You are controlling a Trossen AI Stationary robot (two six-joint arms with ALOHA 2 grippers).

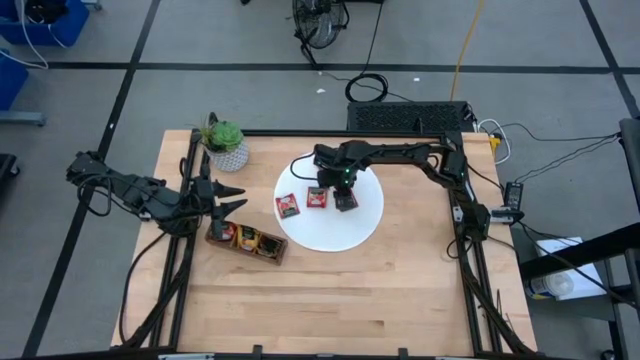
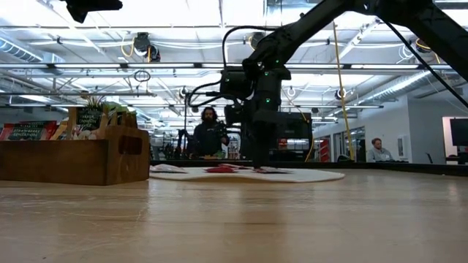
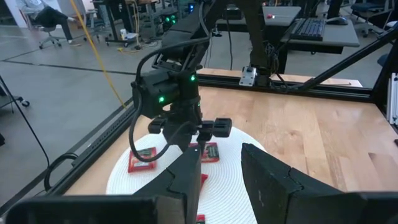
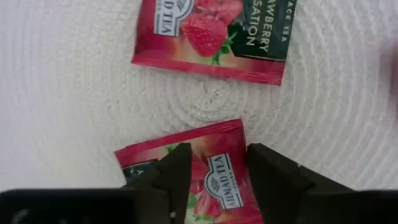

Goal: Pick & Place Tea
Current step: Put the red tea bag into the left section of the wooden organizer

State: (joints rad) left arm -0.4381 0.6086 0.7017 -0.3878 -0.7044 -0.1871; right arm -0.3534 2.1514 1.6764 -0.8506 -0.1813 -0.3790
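Note:
Four red tea sachets lie flat on the white disc (image 1: 340, 235): one (image 1: 288, 205) toward its left, one (image 1: 317, 197) in the middle, one (image 4: 208, 171) under my right gripper (image 1: 346, 198), and one toward the far side. That gripper (image 4: 219, 154) is open and points down, low over this sachet; a second sachet (image 4: 214, 37) lies just beyond it. My left gripper (image 1: 228, 197) is open (image 3: 221, 180) and hangs above the left end of the wooden tray (image 1: 245, 240), which holds several sachets (image 1: 250, 240). My right gripper comes at the red sachet from above, pointing down. One fingertip (image 4: 180, 158) stands over the sachet's face and the other (image 4: 261, 158) at its edge (image 4: 244, 140). I cannot tell whether they touch it. The sachet lies flat on the disc.
A small green potted plant (image 1: 225, 143) stands at the far left of the table, close to the left arm. The tray (image 2: 73, 157) sits left of the disc (image 2: 314, 175). Bare wood lies toward the near edge (image 1: 330, 310). People sit in the room beyond (image 2: 208, 131).

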